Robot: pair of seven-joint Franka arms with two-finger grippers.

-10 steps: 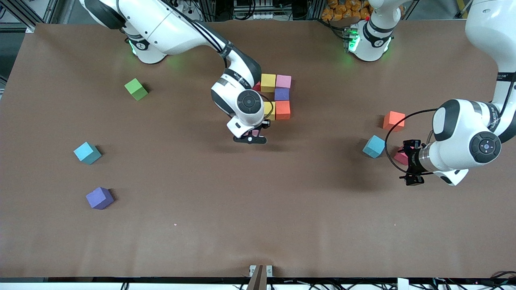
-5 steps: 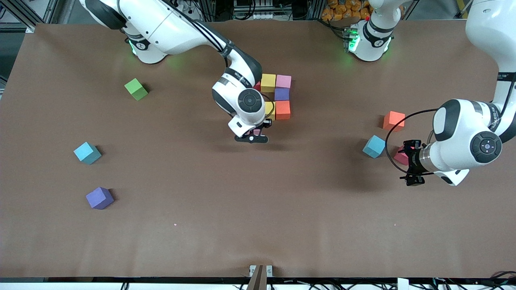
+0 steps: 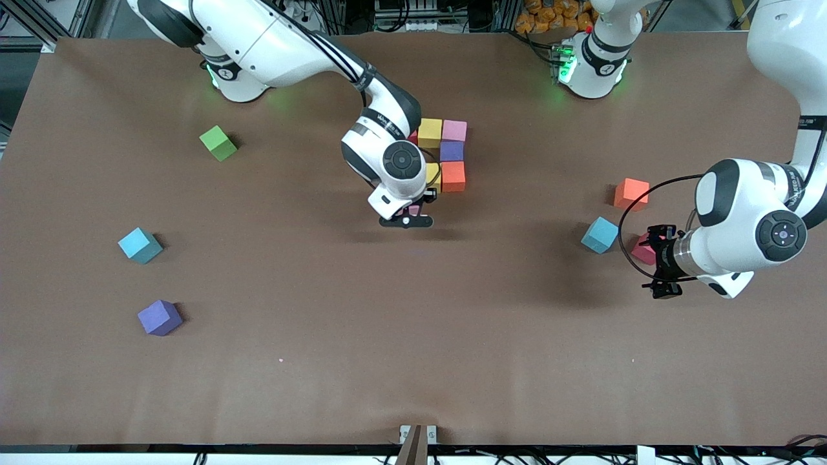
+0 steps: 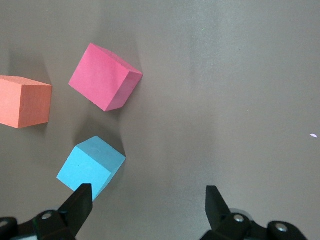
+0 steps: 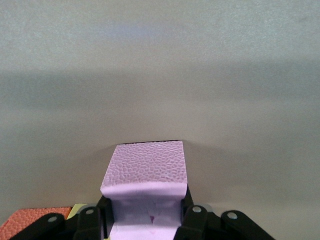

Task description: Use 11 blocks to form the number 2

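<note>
A brown table (image 3: 413,336) is seen from above, with coloured foam blocks scattered on it. Near the middle, toward the arm bases, a cluster (image 3: 446,152) of yellow, pink, purple and orange blocks is packed together, with a red one partly hidden. The right hand (image 3: 408,216) is held just above the table beside that cluster, pinching a pale pink block (image 5: 145,172) between its fingers. Toward the left arm's end, an orange block (image 3: 630,193), a light blue block (image 3: 599,234) and a deep pink block (image 4: 105,76) lie near one another. The left hand (image 4: 147,207) hangs over them, fingers spread and holding nothing. A green cube (image 3: 218,143), another light blue block (image 3: 139,245) and a purple block (image 3: 159,317) are found toward the right arm's end
</note>
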